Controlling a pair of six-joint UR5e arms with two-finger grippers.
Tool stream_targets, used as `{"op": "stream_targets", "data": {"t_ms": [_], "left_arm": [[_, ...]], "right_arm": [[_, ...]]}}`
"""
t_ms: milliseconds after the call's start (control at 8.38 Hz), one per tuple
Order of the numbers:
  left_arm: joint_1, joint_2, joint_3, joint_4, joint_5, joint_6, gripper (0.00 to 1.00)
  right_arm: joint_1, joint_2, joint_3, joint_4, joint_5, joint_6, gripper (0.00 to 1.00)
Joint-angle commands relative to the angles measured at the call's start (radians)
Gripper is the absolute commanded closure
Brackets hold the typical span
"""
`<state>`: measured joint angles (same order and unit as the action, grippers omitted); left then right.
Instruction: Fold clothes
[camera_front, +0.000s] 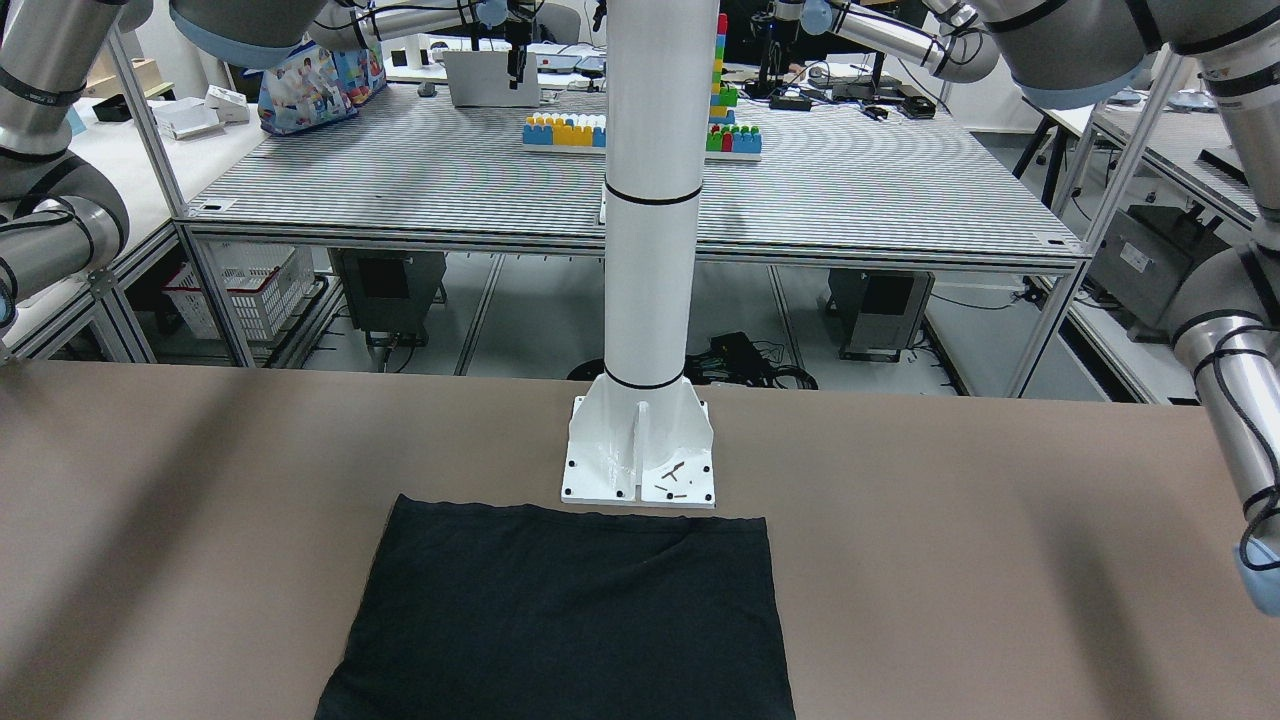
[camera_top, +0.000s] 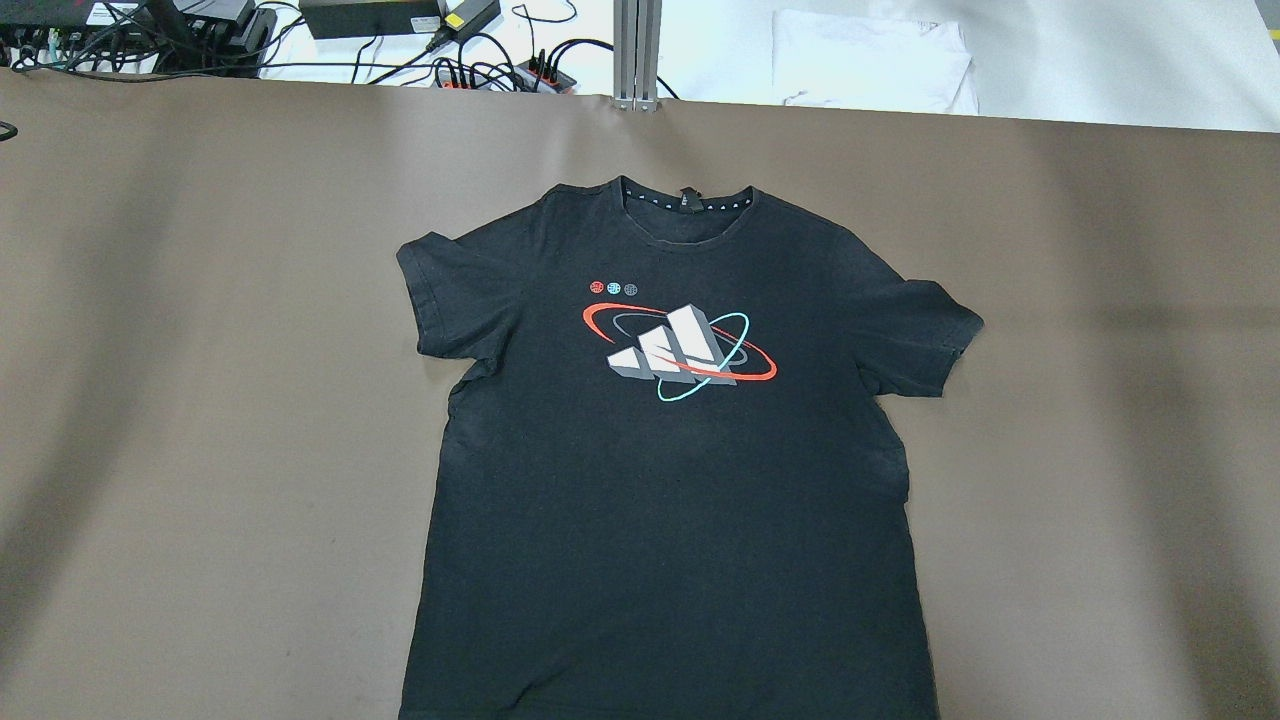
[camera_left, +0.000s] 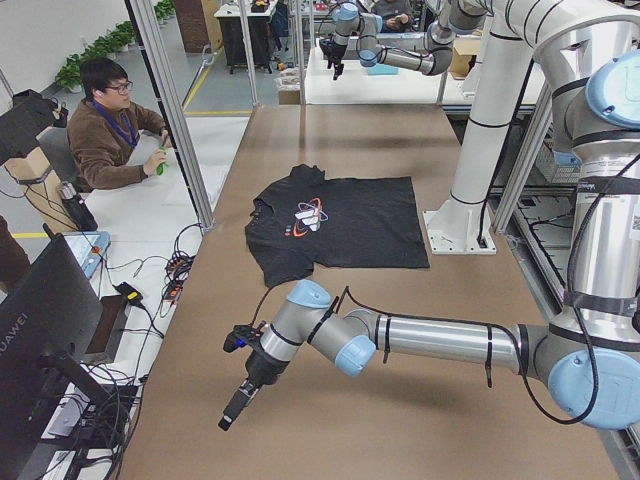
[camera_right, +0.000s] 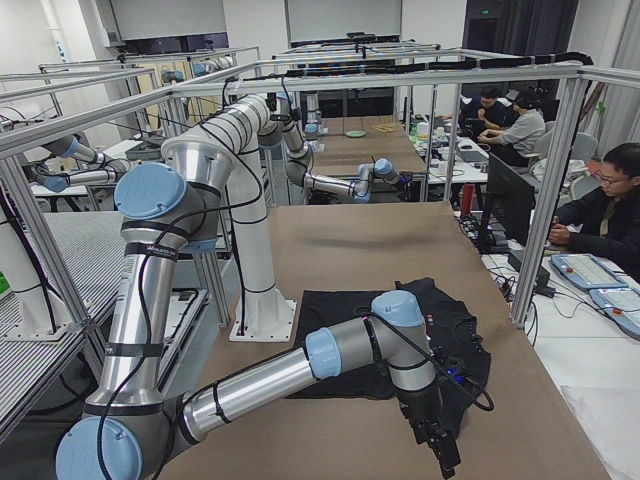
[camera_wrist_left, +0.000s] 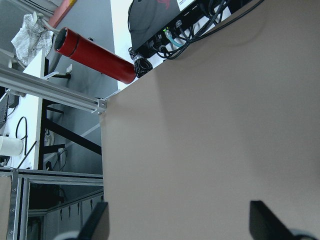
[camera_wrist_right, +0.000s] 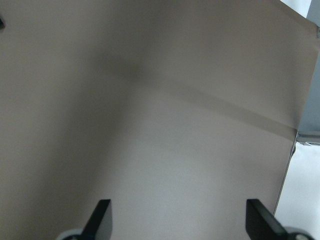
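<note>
The clothes are one black T-shirt with a red, white and teal print on the chest. It lies flat and spread out at the table's middle, collar toward the far edge, hem by the white pillar's base. My left gripper is open over bare brown table near the table's left end, well clear of the shirt. Over bare table toward the right end, my right gripper is also open, with nothing between its fingers. It hangs just off the shirt in the exterior right view.
The white pillar's base plate stands at the shirt's hem. Cables and power bricks lie past the far edge. A red cylinder sits beyond the left end. A person sits beside the table, and a monitor stands close by.
</note>
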<state>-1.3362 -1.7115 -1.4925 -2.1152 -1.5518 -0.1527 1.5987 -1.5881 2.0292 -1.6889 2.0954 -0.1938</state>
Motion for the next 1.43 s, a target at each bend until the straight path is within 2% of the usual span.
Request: {"op": "stream_targets", "data": {"t_ms": [0, 239, 478, 836, 1313], "left_arm": [[0.0, 0.007, 0.003, -0.011, 0.001, 0.004, 0.0], [0.003, -0.005, 0.001, -0.005, -0.008, 0.007, 0.0], [0.003, 0.0, 0.081, -0.014, -0.005, 0.004, 0.0], [0.0, 0.023, 0.078, -0.081, -0.014, 0.019, 0.0], [0.006, 0.01, 0.069, -0.086, -0.056, 0.019, 0.0]], "right_arm": [[-0.002, 0.01, -0.001, 0.0, -0.012, 0.001, 0.06], [-0.002, 0.063, -0.023, -0.009, -0.011, 0.002, 0.06], [-0.002, 0.062, -0.058, -0.008, -0.015, 0.002, 0.06], [-0.006, 0.086, -0.095, -0.002, -0.047, 0.002, 0.06], [-0.011, 0.085, -0.102, -0.003, -0.047, 0.001, 0.06]]}}
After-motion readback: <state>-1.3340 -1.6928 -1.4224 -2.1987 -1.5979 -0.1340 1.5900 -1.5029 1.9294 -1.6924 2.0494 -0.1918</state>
